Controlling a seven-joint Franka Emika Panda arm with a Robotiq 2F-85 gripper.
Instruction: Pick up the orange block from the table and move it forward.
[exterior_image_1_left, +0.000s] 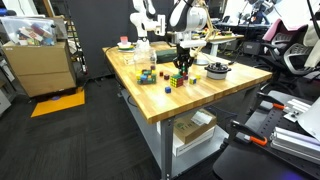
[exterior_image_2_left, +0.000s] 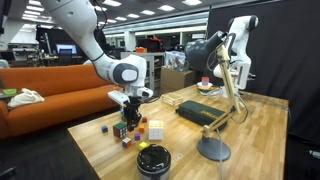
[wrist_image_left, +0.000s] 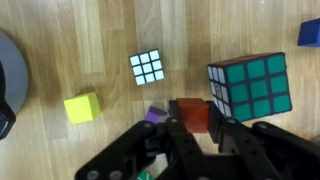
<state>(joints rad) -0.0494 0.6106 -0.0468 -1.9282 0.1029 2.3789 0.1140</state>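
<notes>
In the wrist view my gripper (wrist_image_left: 193, 125) is shut on the orange block (wrist_image_left: 192, 112), one black finger on each side of it. The block is just over the light-wood table (wrist_image_left: 60, 40); it is lifted. A large Rubik's cube (wrist_image_left: 248, 88) stands close to its right and a purple block (wrist_image_left: 154, 115) lies to its left. In both exterior views the gripper (exterior_image_1_left: 182, 68) (exterior_image_2_left: 130, 118) is low over the table (exterior_image_1_left: 205, 95) (exterior_image_2_left: 260, 140) among small blocks, and the orange block is hidden there.
A small Rubik's cube (wrist_image_left: 148, 67), a yellow block (wrist_image_left: 81, 107), a blue block (wrist_image_left: 308, 32) and a black round object (wrist_image_left: 8, 85) lie around. A desk lamp (exterior_image_2_left: 213, 148), a black case (exterior_image_2_left: 200, 113) and a black dish (exterior_image_2_left: 153, 158) stand on the table.
</notes>
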